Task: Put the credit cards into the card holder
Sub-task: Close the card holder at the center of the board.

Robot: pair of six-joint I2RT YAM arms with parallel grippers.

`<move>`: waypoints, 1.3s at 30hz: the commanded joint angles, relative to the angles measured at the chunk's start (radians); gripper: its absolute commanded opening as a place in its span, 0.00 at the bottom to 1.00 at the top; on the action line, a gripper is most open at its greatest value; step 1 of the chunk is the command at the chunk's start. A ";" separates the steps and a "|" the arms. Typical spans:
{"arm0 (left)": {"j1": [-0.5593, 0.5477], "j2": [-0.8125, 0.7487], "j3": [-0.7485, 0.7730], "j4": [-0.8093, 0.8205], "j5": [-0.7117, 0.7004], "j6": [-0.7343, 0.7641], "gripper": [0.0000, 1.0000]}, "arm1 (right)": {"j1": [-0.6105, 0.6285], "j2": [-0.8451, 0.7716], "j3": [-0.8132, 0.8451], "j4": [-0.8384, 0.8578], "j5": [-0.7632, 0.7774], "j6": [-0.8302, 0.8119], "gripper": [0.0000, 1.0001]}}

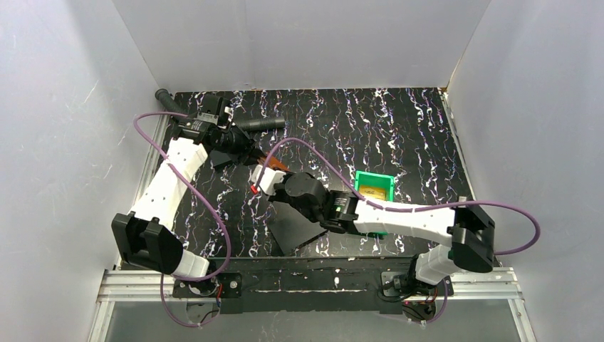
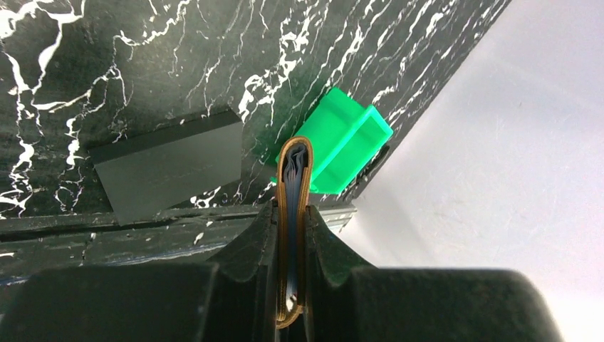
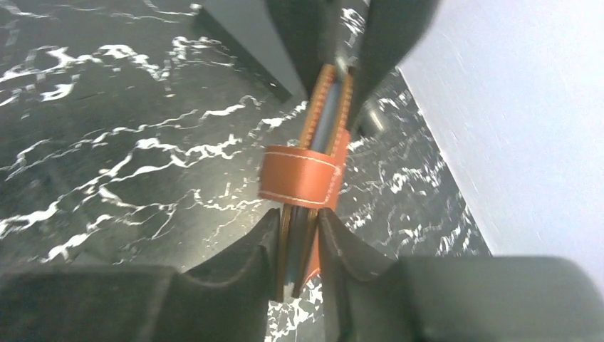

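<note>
Right wrist view: the right gripper (image 3: 299, 239) has its fingers on both sides of the card holder (image 3: 329, 100), very close to the leather; I cannot tell if they press it or not
Left wrist view: the left gripper (image 2: 293, 217) is pinching this card holder across its folded edge and carries it in the air
Where the holder is: between the two grippers, above the left-middle part of the counter (image 1: 399, 128), touching nothing else
Risk at the grip: two arms are on one small thing; if they pull in different directions, the leather may twist or slip out of one gripper and fall
Risk at the strap: the snap tab (image 3: 299, 178) goes around the holder, so the slots seem closed; a card pushed in now would probably meet the edge and bend
Risk further away: a credit card (image 1: 370, 190) lies in the green bin (image 1: 388, 182), well apart; the walls leave little room for fingers, so the thin card may be hard to lift
Holder: smooth orange-brown leather with light stitching and a rounded fold; there are blue-grey layers inside, cards or lining I cannot say
Slab: a dark grey slab (image 1: 292, 228), flat, matt, with sharp corners, lies on the counter near the arms
Bin: bright green hard plastic with straight walls
Counter: black with white marble veins, a little glossy
</note>
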 commanded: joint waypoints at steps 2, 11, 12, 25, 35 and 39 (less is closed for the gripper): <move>-0.002 -0.014 0.048 -0.028 0.016 -0.033 0.00 | 0.006 0.054 0.056 0.081 0.226 -0.008 0.26; 0.000 -0.010 0.071 0.009 0.048 0.025 0.10 | -0.041 0.010 0.008 0.059 0.151 0.177 0.01; 0.001 -0.012 0.073 0.022 0.053 0.041 0.27 | -0.060 -0.006 -0.005 0.053 0.058 0.218 0.01; 0.116 -0.175 -0.269 0.549 0.365 0.121 0.98 | -0.685 -0.073 -0.262 0.458 -0.943 1.196 0.01; 0.059 -0.192 -0.422 0.983 0.452 -0.122 0.98 | -0.785 0.070 -0.384 1.348 -0.991 2.014 0.01; 0.027 -0.155 -0.424 1.149 0.451 -0.241 0.98 | -0.772 0.133 -0.376 1.454 -0.972 2.094 0.01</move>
